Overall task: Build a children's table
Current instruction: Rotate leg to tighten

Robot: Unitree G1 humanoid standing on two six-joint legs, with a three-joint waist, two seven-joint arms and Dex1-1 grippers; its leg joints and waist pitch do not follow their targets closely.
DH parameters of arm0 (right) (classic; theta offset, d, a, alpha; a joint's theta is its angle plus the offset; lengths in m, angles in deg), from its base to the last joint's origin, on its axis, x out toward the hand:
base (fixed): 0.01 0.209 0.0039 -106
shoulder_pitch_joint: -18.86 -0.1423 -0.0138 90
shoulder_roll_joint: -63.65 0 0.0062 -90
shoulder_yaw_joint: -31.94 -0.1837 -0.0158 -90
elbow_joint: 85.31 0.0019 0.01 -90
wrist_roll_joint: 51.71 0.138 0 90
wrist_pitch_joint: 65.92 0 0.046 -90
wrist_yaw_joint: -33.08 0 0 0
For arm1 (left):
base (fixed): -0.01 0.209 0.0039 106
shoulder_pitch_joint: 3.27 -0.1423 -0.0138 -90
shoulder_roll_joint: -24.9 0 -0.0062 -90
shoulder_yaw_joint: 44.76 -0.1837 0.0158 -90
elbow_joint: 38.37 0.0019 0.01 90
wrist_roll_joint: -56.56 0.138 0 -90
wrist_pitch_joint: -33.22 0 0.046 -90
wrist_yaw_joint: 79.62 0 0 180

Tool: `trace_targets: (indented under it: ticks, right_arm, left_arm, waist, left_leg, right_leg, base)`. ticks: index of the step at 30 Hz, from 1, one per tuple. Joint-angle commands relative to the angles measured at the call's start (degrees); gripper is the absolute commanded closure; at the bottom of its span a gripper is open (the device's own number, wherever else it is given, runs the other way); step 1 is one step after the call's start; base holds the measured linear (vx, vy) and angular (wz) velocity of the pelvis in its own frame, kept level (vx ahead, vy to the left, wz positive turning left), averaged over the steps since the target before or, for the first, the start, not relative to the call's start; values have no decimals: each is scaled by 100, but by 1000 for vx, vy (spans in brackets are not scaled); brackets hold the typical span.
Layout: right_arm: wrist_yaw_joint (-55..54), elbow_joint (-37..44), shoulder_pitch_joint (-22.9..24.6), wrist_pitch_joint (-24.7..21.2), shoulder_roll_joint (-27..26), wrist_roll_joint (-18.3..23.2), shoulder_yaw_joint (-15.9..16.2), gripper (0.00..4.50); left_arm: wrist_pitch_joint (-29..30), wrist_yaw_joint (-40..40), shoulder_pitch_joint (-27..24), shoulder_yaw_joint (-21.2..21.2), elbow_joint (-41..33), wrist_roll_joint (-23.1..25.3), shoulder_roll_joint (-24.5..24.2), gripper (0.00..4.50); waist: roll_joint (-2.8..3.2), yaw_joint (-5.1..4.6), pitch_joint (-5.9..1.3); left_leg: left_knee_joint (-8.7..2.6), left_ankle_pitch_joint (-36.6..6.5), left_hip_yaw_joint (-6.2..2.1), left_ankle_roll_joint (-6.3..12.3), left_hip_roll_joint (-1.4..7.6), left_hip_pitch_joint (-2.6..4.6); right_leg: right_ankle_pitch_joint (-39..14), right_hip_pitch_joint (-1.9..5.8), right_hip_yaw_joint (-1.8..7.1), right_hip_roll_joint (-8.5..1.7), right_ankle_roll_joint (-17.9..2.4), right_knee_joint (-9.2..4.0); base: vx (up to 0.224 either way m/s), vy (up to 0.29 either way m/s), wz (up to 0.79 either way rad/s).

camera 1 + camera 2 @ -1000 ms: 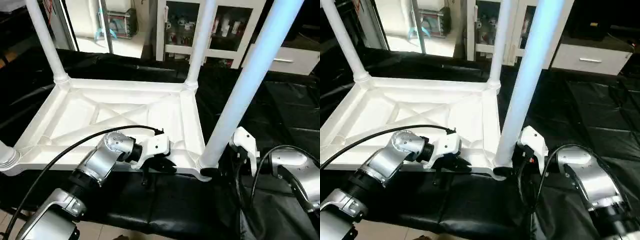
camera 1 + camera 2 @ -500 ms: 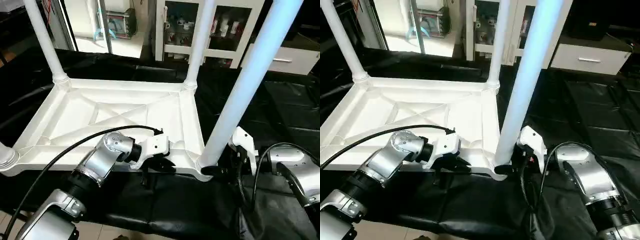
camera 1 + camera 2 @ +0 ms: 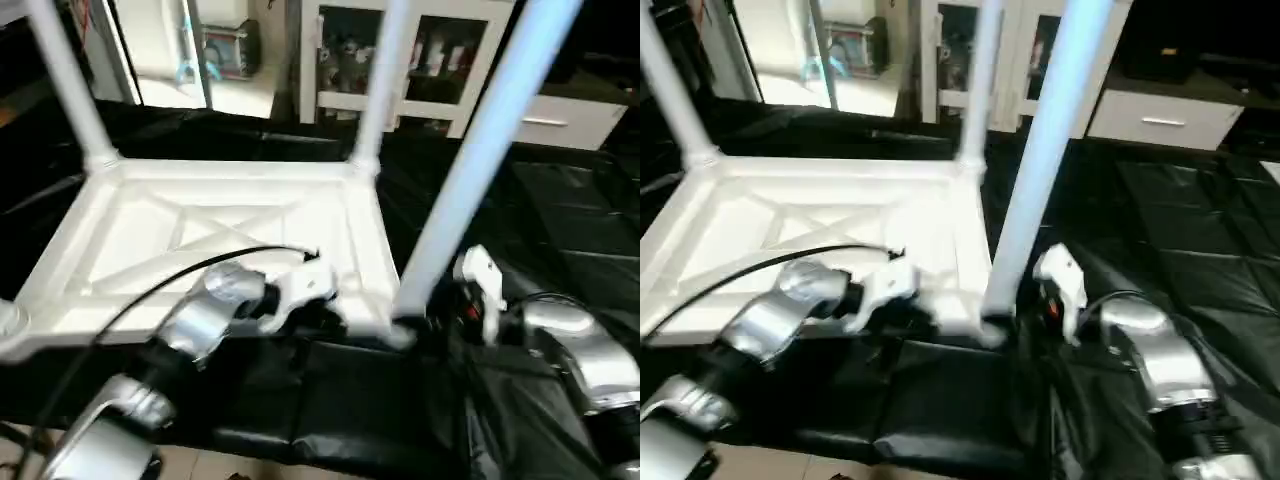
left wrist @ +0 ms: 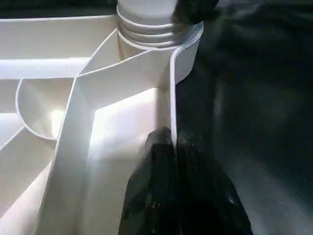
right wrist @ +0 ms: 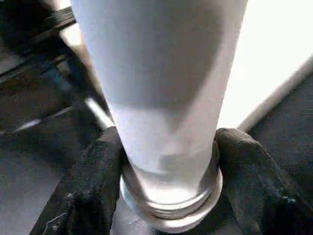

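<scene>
While L gripper (image 4: 173, 147) pinches rim (image 4: 172, 105), R gripper (image 5: 168, 161) clasps leg (image 5: 161, 73)

Your left gripper (image 4: 172, 147) sits pinched tight on the thin rim of the white plastic ribbed table top (image 3: 240, 225), silver forearm reaching in from the near left. Your right gripper (image 5: 166, 161) clasps the tapered white tube leg (image 5: 161, 88) at its base, one black finger (image 5: 95, 176) on each side.

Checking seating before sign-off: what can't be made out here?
- Leg tops: cut off by the head views' upper edge.
- Near-left corner socket: cut by the head view's edge.
- Right gripper contact on near-right leg: pads flank it; whether they press is unclear.
</scene>
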Motion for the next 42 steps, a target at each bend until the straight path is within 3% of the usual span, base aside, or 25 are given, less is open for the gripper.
trace_targets:
  ticks: [1,2,4,5,6,8,9,11,13,16,20,23,26,27,28,32,34,38,40,42]
  right_arm:
    - [-826,-118,1,-294,-183,-297,-86,193]
    - [-959,-118,-3,-337,-238,-344,-100,193]
    - [-2242,-186,-92,-616,-689,-824,-206,193]
    - [-2996,-209,-138,-695,-1004,-1036,-294,193]
    - [-3724,-214,-188,-681,-1360,-1185,-405,193]
    - [-4218,-206,-229,-707,-1619,-1255,-491,198]
    - [-4544,-176,-294,-630,-1866,-1393,-339,208]
    - [-4581,-203,-351,-564,-1974,-1395,-215,225]
    - [-4500,-260,-429,-587,-1956,-1418,-114,230]
    - [-4457,-205,-439,-667,-1978,-1479,-127,230]
    - [-4354,17,-336,-515,-1992,-1438,-141,230]
    - [-4081,336,-207,-329,-1853,-1256,-210,172]
    - [-3734,676,-14,-47,-1600,-1176,-215,150]
    - [-3527,729,39,66,-1493,-1096,-244,138]
    - [-3469,742,53,95,-1467,-1071,-253,138]
    - [-2622,750,131,191,-976,-667,-510,107]
    - [-1890,715,87,129,-526,-368,-695,94]
    - [-913,841,126,22,-52,-102,-589,55]
    - [-33,1006,244,-79,370,81,-305,42]
    - [59,1003,249,-79,418,95,-273,21]
  left_arm:
    - [217,-562,213,-2,289,76,323,450]
    - [267,-669,250,23,341,91,367,450]
    - [666,-1649,543,291,792,171,753,450]
    - [829,-2157,709,377,1042,253,954,450]
    - [813,-2612,875,425,1295,332,1138,450]
    - [725,-2895,992,462,1483,380,1263,450]
    - [587,-3241,1145,545,1727,391,1474,450]
    - [539,-3389,1227,602,1825,376,1596,450]
    - [473,-3463,1280,605,1842,384,1618,450]
    - [489,-3421,1290,597,1896,422,1589,450]
    - [397,-3379,1308,577,2089,442,1486,450]
    - [265,-3127,1210,505,2007,482,1286,450]
    - [-29,-2865,1054,458,1829,491,1067,450]
    - [-65,-2813,1012,473,1797,477,998,450]
    - [-68,-2800,1000,478,1788,473,980,450]
    - [-313,-2346,792,434,1641,408,680,450]
    - [-762,-1510,543,267,1354,276,417,450]
    - [-886,-715,316,109,957,40,218,450]
    - [-898,-171,171,-30,634,-125,103,450]
    - [-916,-105,153,-57,588,-133,88,450]
  waist:
    - [-57,-22,-277]
    - [-64,-30,-277]
    - [-67,-40,-288]
    - [-46,-72,-272]
    - [-74,-97,-293]
    - [-52,-107,-300]
    - [-49,-124,-309]
    - [-46,-127,-341]
    - [-33,-109,-343]
    - [-16,-90,-351]
    - [-6,-81,-323]
    - [-14,-71,-318]
    - [-11,-106,-315]
    - [-18,-143,-330]
    - [-23,-141,-339]
    - [2,-108,-341]
    - [0,-88,-343]
    - [7,-55,-317]
    - [24,-27,-305]
    - [10,13,-307]
  left_leg:
    - [-495,-1627,-174,36,318,54]
    - [-487,-1667,-163,17,304,67]
    - [-491,-1657,-185,-12,295,50]
    - [-487,-1640,-174,-94,280,57]
    - [-485,-1658,-196,-174,256,57]
    - [-500,-1639,-212,-173,248,53]
    - [-510,-1617,-226,-139,259,24]
    - [-501,-1465,-210,-86,260,26]
    - [-489,-1239,-184,106,259,4]
    - [-470,-1027,-165,261,259,5]
    - [-489,-1232,-162,233,270,21]
    - [-502,-1333,-171,188,279,23]
    - [-532,-1286,-221,229,281,-73]
    - [-520,-1283,-222,238,282,-69]
    - [-499,-1257,-209,251,290,-33]
    - [-459,-923,-181,483,300,-38]
    - [-445,-819,-173,615,308,-36]
    - [-449,-990,-147,616,322,-21]
    - [-458,-1146,-149,521,345,6]
    - [-467,-1142,-146,497,366,23]
  right_leg:
    - [-2327,187,224,-331,-1074,-486]
    - [-2401,171,226,-326,-1043,-501]
    - [-2533,190,218,-340,-965,-510]
    - [-2561,134,226,-311,-939,-516]
    - [-2735,147,201,-318,-840,-537]
    - [-2784,149,201,-330,-730,-567]
    - [-2594,174,197,-323,-749,-554]
    - [-2052,186,207,-304,-853,-511]
    - [-1427,225,212,-303,-1071,-455]
    - [-1095,250,214,-310,-1224,-426]
    - [-1475,246,209,-320,-1201,-473]
    - [-1703,241,213,-326,-1097,-489]
    - [-1605,316,203,-336,-972,-457]
    - [-1672,298,186,-334,-950,-470]
    - [-1608,271,195,-336,-1006,-469]
    - [-985,280,202,-328,-1327,-404]
    - [-766,295,204,-334,-1470,-369]
    - [-1134,271,211,-345,-1496,-394]
    - [-1411,247,216,-351,-1442,-414]
    - [-1358,237,223,-351,-1448,-398]
  base:
    - [0,0,0]
    - [0,0,0]
    - [0,0,0]
    - [0,0,0]
    - [0,0,0]
    - [0,0,0]
    - [0,0,0]
    - [0,0,0]
    - [0,0,0]
    - [0,0,0]
    - [0,0,0]
    - [0,0,0]
    - [0,0,0]
    - [0,0,0]
    - [0,0,0]
    - [0,0,0]
    - [0,0,0]
    - [0,0,0]
    - [0,0,0]
    - [0,0,0]
